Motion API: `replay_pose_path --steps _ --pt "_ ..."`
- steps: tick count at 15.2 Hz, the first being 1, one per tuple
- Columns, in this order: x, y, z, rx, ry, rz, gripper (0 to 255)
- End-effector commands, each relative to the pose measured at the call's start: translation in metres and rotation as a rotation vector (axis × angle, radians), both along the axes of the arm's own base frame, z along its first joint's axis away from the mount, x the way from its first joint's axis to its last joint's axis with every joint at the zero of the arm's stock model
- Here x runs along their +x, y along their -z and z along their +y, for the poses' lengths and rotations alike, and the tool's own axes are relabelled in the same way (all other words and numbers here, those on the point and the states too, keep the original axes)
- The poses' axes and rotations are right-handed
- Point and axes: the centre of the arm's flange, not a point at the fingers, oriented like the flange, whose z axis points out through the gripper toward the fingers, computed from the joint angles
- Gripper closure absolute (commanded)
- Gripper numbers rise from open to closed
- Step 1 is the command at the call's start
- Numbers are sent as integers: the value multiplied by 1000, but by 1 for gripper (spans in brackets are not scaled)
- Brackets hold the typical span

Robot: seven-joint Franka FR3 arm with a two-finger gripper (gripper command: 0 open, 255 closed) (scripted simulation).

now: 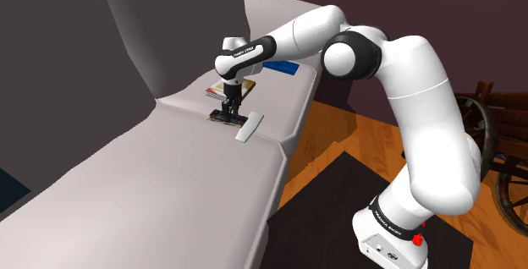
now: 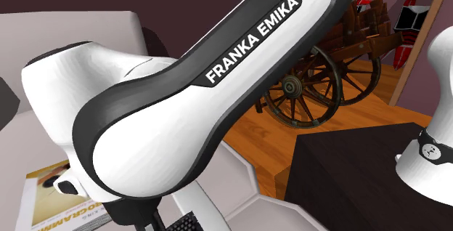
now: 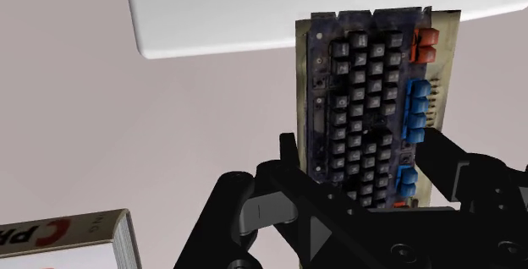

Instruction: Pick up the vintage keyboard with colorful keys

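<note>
Locate the dark keyboard (image 3: 368, 107) with red and blue keys flat on the pale sofa seat (image 1: 169, 183), touching a white slab (image 3: 279, 9). Note the gripper (image 3: 364, 145) straddling it, spread open, one finger beside each long edge; no clasp confirmed. Treat approach as done; left to do: close, lift. Find a book (image 3: 68, 238) near on the seat; on the shoulder view's right, wood floor (image 1: 330, 140), dark rug (image 1: 338, 200), wagon wheel (image 1: 508, 187).
</note>
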Motion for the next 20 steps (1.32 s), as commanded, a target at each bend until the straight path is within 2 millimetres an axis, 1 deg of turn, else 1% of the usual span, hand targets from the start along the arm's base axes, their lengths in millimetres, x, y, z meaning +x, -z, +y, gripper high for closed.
replay_pose_path --steps 1,9,20 --pt "0 1 1 0 0 0 255" --pt "1 1 -1 0 0 0 255" --pt "1 -57 -1 0 0 0 255"
